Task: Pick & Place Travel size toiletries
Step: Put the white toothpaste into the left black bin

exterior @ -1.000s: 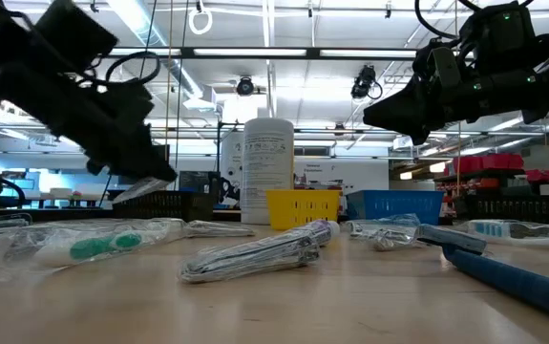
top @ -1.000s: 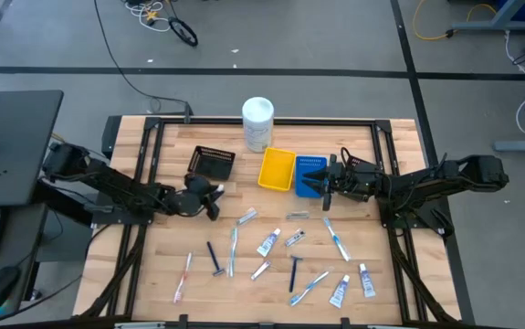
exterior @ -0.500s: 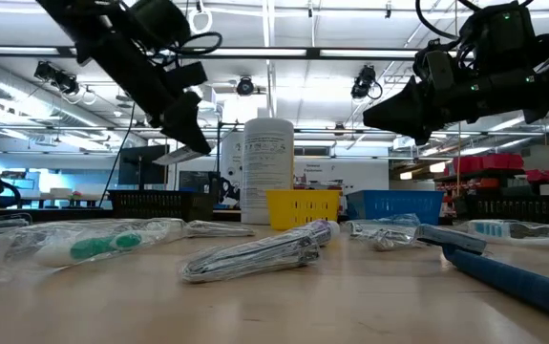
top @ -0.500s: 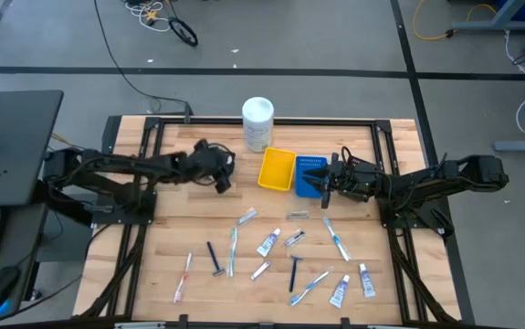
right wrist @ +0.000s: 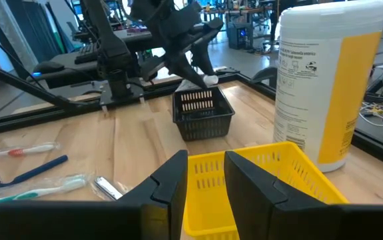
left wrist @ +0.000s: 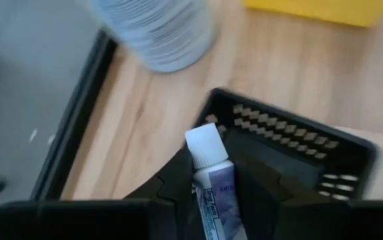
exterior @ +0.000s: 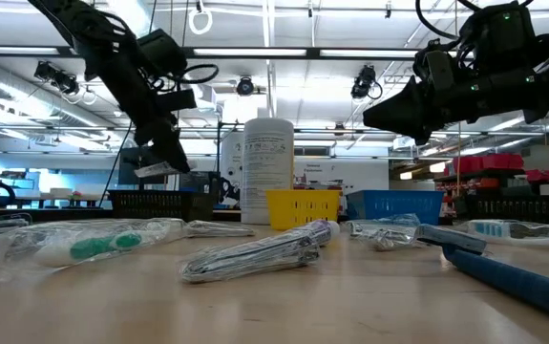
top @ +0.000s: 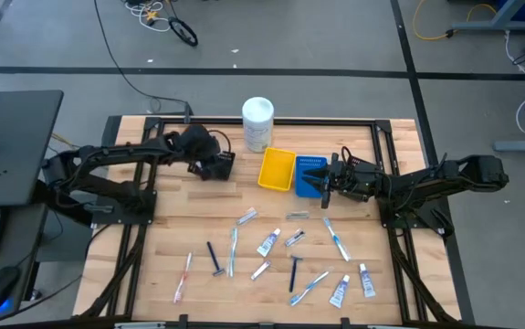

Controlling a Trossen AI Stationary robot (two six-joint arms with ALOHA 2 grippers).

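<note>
My left gripper [top: 211, 165] is shut on a small white tube with purple-blue print and a white cap [left wrist: 208, 179]. It hangs over the black tray [top: 216, 163] at the table's far left, and it also shows in the low view [exterior: 159, 161] and in the right wrist view [right wrist: 201, 72]. My right gripper [top: 322, 179] hangs over the blue tray [top: 309, 174], its fingers a little apart and empty. Several tubes, toothbrushes, razors and sachets lie on the table's near half, such as a toothbrush [top: 233, 249] and a tube [top: 268, 242]. My left gripper pinches the tube's body [left wrist: 212, 193] between its two fingers, behind the cap. The tube lies along the fingers, with its cap [left wrist: 204, 144] sticking out past the fingertips. The fingers slant down from the table's left. The tube is lifted clear above the black tray [left wrist: 298, 157].
A tall white container [top: 257, 122] stands at the far edge. A yellow tray [top: 277, 169] sits between the black tray and the blue one. A razor [top: 215, 259] and a pink toothbrush [top: 183, 277] lie near the front left.
My left gripper has gone up, toward the table's far edge and a little to the right. It has carried the tube from the bare wood at the left to above the black tray, then dipped toward the tray. The tube has stayed between the fingers.
</note>
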